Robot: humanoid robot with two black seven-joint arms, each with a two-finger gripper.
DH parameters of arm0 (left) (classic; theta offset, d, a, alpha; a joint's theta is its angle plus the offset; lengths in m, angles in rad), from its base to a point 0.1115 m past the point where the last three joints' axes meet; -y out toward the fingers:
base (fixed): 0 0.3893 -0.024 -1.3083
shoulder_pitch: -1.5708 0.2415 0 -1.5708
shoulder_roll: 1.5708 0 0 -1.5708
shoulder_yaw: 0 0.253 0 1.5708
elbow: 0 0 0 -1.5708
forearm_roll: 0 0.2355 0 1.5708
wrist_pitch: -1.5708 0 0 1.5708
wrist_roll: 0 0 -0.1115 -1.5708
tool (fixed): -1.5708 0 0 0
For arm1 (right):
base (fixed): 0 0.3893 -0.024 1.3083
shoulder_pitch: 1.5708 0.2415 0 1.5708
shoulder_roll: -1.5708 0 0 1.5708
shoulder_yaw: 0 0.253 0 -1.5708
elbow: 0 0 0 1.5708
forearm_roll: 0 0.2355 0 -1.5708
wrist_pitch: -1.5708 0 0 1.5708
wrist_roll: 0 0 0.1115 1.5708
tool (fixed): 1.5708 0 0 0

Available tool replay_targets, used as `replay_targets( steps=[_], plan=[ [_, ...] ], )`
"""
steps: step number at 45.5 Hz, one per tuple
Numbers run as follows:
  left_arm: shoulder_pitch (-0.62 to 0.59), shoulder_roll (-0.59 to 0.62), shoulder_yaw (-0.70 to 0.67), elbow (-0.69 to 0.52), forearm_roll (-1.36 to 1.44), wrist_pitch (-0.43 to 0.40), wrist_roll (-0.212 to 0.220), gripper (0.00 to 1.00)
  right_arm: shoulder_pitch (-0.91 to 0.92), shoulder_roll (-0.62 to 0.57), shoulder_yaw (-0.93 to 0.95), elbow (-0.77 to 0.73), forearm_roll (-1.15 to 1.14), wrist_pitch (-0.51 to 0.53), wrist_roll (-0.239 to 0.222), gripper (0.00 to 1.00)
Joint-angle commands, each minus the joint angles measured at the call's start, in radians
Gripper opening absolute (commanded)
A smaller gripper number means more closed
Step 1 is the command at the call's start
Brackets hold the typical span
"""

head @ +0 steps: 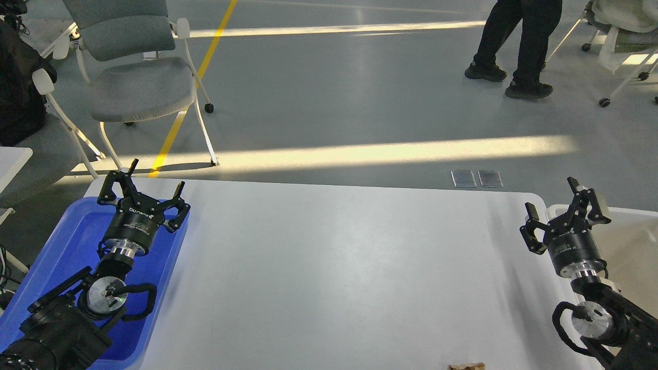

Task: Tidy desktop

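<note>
Flanking the desktop, a blue tray and off-white bin sit beneath both released, empty jaws.

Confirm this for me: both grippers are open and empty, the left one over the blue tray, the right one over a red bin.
One thing is wrong: the bin's colour. The head view shows the right gripper over an off-white bin, not a red one. The rest holds: both grippers are open and empty, and the left gripper is over the blue tray.

Bright, sharp view. Sunlight is cast in low bands across the floor; soft sheen is seen mid-desktop, with faint shadows toward its right edge.
</note>
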Motion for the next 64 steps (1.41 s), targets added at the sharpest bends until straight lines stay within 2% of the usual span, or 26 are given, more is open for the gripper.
replay_targets(
  steps=[1,56,64],
  plan=[
    [0.0,0.0,0.0,0.0,0.0,0.0,0.001,1.0,-0.002,0.0,-0.001,0.0,0.0,0.0,0.0,1.0],
    [0.0,0.0,0.0,0.0,-0.001,0.0,-0.001,1.0,0.004,-0.053,0.019,0.023,0.0,-0.001,0.002,1.0],
    [0.0,0.0,0.0,0.0,0.0,0.0,-0.001,1.0,0.001,-0.053,0.016,0.033,0.009,0.002,-0.014,1.0]
  ],
)
